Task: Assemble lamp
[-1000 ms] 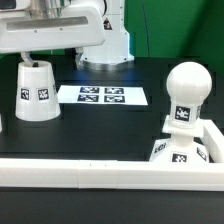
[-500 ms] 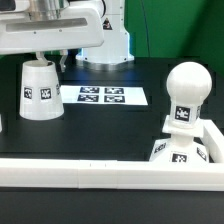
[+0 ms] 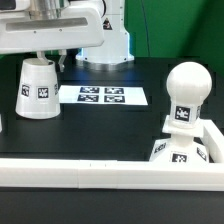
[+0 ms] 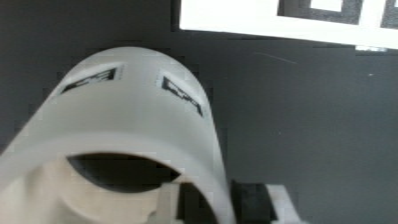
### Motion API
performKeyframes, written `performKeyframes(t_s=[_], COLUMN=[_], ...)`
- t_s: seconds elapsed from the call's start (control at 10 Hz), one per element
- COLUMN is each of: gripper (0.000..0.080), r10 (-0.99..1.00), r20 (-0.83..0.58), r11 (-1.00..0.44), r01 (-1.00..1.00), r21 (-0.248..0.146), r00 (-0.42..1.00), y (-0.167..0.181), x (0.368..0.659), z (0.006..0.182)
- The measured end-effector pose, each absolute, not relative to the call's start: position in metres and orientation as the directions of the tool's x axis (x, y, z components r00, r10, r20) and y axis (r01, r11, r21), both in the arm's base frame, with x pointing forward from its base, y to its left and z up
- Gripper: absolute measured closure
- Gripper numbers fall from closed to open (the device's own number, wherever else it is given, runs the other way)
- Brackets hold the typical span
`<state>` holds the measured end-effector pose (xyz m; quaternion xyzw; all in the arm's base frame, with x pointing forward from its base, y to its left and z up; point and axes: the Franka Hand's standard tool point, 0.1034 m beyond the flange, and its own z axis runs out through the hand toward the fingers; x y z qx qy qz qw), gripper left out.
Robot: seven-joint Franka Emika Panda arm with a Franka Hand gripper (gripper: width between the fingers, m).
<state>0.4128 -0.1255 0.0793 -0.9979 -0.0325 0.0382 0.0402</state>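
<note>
The white tapered shade [image 3: 38,90] stands narrow end up on the black table at the exterior view's left, with square tags on its side. My gripper [image 3: 48,58] is right over its top rim. In the wrist view the shade [image 4: 134,110] fills the left half of the picture, its open top close to the camera, and one white finger [image 4: 267,200] lies against the outside of its wall; the other finger is hidden. The ball-headed bulb [image 3: 187,92] stands upright in the square base [image 3: 180,150] at the exterior view's right.
The marker board [image 3: 103,96] lies flat behind the shade, in the middle of the table. A white rail [image 3: 100,170] runs along the table's near edge. The robot's white body [image 3: 100,30] stands at the back.
The shade shifted slightly to the exterior view's right and then partly back. The bulb and base have not moved.
</note>
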Motion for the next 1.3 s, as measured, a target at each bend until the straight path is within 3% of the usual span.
performKeyframes(t_s=[0.2, 0.5, 0.7, 1.1, 1.3], gripper=[0.0755, 0.0755, 0.0755, 0.0755, 0.0755], r10=[0.039, -0.035, -0.049, -0.192, -0.190], r20=[-0.077, -0.098, -0.106, -0.183, -0.189], r11=[-0.996, -0.992, -0.988, -0.961, -0.961], r01=[0.032, -0.047, -0.064, -0.222, -0.222], r21=[-0.085, -0.121, -0.138, -0.162, -0.166], r00=[0.996, 0.995, 0.993, 0.964, 0.964], y=[-0.118, -0.055, -0.023, 0.023, 0.022], x=[0.414, 0.432, 0.457, 0.519, 0.529], z=[0.079, 0.089, 0.111, 0.178, 0.182])
